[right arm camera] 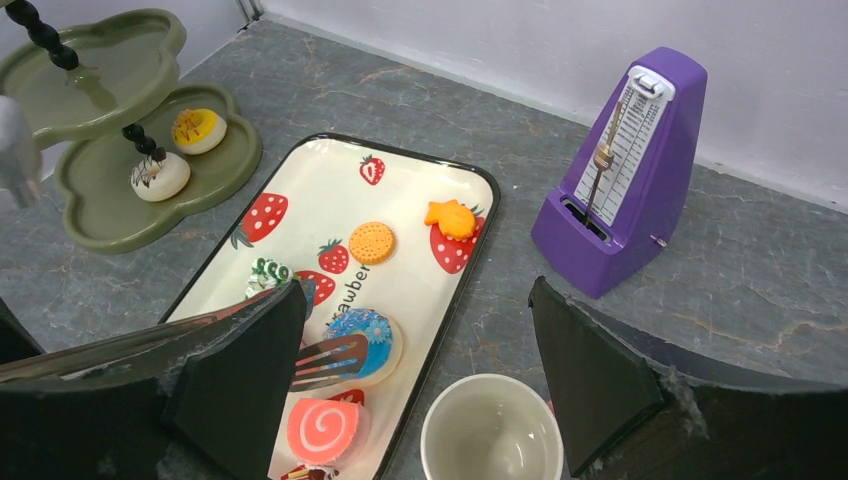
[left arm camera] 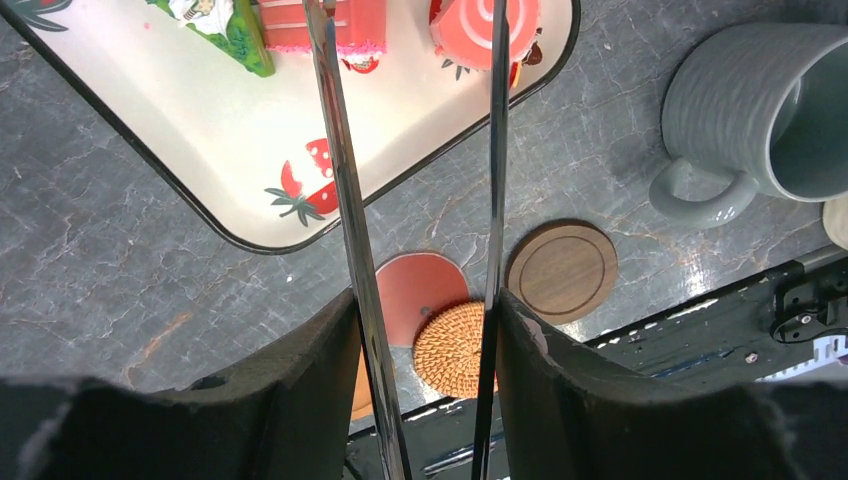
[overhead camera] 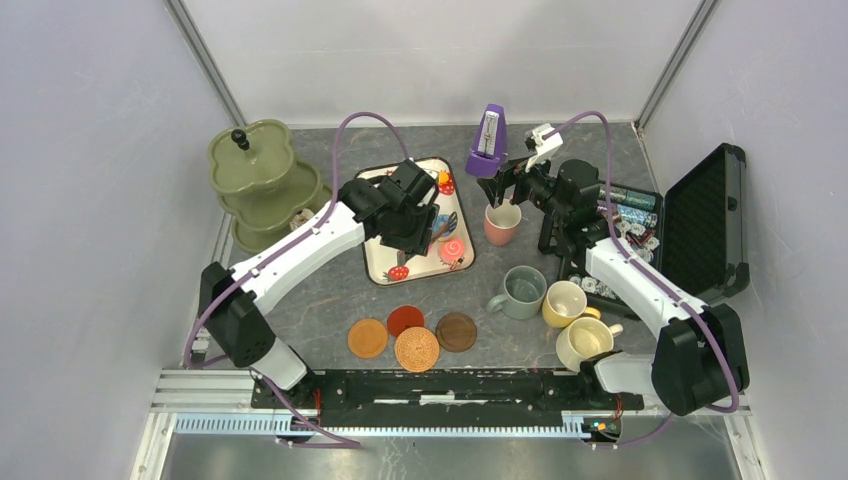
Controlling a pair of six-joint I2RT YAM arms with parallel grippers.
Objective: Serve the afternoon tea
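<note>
My left gripper (overhead camera: 425,232) is shut on metal tongs (left arm camera: 345,200), fingers (left arm camera: 300,370) pressing the outside of both blades, over the strawberry-print tray (overhead camera: 385,262). The tongs' slotted tip (right arm camera: 330,360) rests over a blue donut (right arm camera: 372,335), beside a pink swirl roll (right arm camera: 322,428). My right gripper (overhead camera: 505,190) is open and empty, hovering above the pink mug (overhead camera: 501,224), which stands between its fingers in the right wrist view (right arm camera: 490,430). The grey-green mug (overhead camera: 522,292), yellow mug (overhead camera: 565,303) and cream mug (overhead camera: 585,341) stand at the front right. Several round coasters (overhead camera: 417,349) lie at the front.
The olive tiered stand (overhead camera: 262,180) at the back left holds a yellow pastry (right arm camera: 198,128) and a white one (right arm camera: 160,175). A purple metronome (overhead camera: 488,140) stands behind the pink mug. An open black case (overhead camera: 700,220) of packets lies at the right.
</note>
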